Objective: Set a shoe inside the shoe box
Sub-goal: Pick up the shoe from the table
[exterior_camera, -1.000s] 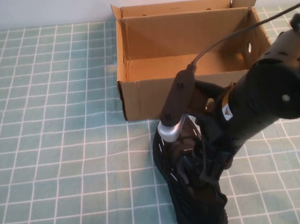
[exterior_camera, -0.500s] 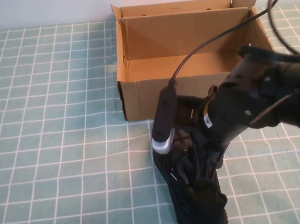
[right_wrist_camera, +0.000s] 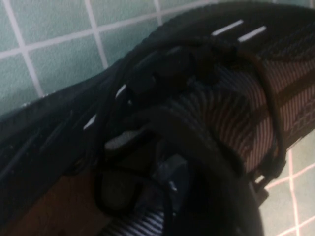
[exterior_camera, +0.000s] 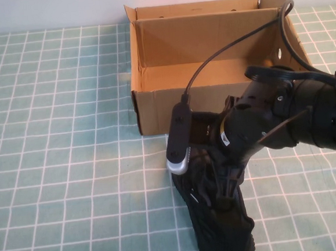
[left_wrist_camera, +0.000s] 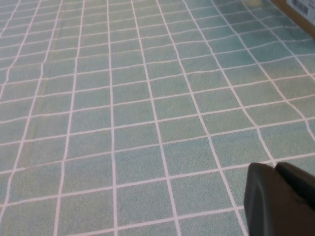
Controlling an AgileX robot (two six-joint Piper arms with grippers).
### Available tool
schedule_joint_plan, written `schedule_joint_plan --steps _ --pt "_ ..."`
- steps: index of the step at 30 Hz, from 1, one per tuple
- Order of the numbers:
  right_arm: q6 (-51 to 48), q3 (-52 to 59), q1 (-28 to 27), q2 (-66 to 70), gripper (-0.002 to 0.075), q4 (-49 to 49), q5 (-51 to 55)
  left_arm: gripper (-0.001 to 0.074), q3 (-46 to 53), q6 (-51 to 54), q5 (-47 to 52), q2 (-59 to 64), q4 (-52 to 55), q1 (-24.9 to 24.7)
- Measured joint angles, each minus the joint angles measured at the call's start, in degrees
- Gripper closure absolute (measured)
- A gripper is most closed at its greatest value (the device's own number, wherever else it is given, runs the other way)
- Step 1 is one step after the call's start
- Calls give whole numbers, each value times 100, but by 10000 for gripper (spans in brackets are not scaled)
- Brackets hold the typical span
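The shoe (exterior_camera: 223, 231) is a black mesh sneaker with white dash marks, lying on the checked cloth just in front of the shoe box. It fills the right wrist view (right_wrist_camera: 197, 98), laces and opening very close. My right gripper (exterior_camera: 222, 182) is down on the shoe's upper, near its laces, and its tips are hidden against the black mesh. The brown cardboard shoe box (exterior_camera: 155, 112) stands open and empty behind the shoe. My left gripper (left_wrist_camera: 280, 196) shows only in the left wrist view, shut and empty above bare cloth, away from the shoe.
A green checked cloth (exterior_camera: 61, 169) covers the table. The right arm's cable (exterior_camera: 232, 48) arcs over the box's front wall. A corner of the box with a printed label (left_wrist_camera: 300, 7) shows in the left wrist view.
My right arm has lowered and swung a little left, bringing its gripper down onto the shoe. The shoe and the box have not moved.
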Motion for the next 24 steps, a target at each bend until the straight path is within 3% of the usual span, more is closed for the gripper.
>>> schedule_joint_plan --steps 6,24 --pt "-2 0 0 0 325 11 -24 738 0 0 0 0 0 0" --pt "10 0 0 9 696 691 123 738 0 0 0 0 0 0"
